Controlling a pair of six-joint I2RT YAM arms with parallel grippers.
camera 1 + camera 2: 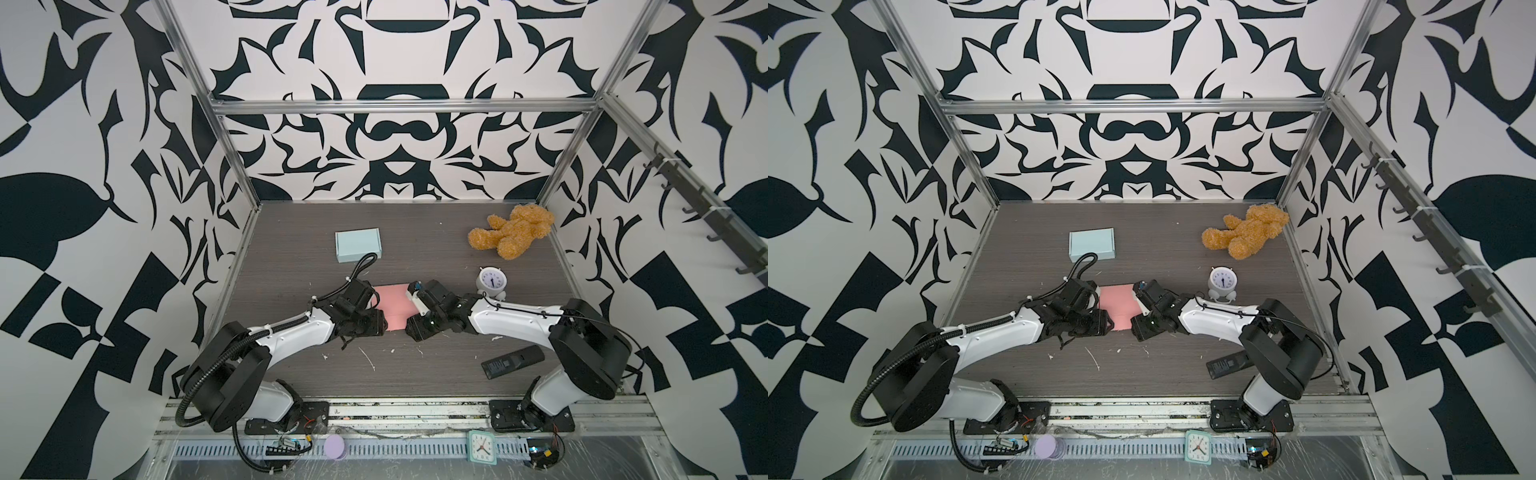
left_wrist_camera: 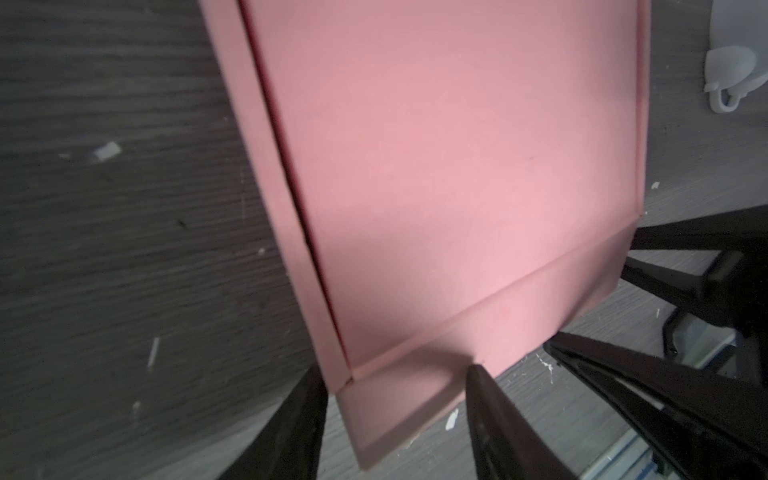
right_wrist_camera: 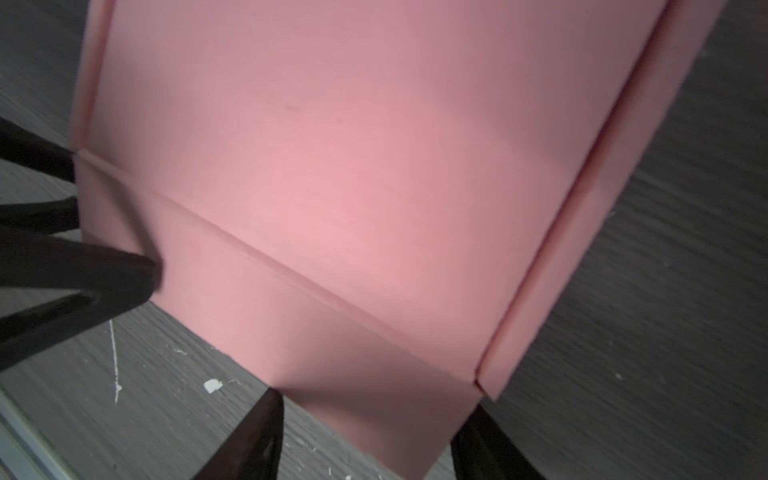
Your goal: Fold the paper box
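A little left of the table's middle, towards the back: you have a pale blue box (image 1: 357, 246), closed and lying flat, well apart from the work.

Left gripper (image 2: 397, 370): low over the near left corner of the pink paper box (image 1: 392, 301). Its wrist view shows the jaws apart, one black finger (image 2: 291, 424) outside the box's long side and the other at the notch of the near flap. A corner tab lies between them. No clamp is visible.

Pink paper box: mid-table, flat on its base, between the two grippers in both top views. The side walls are folded in along the long edges. The near flap is creased and slopes down toward the front of the table.

Right gripper (image 3: 374, 403): mirrors the left at the near right corner. The jaws are apart and the near flap sits between the fingers (image 3: 245, 440). You can't tell whether they touch it.

Right of the arms: a small white alarm clock (image 1: 490, 284) stands just behind the right forearm. A tan teddy bear (image 1: 513, 230) lies in the back right corner. A black remote (image 1: 512, 361) lies at the front right.
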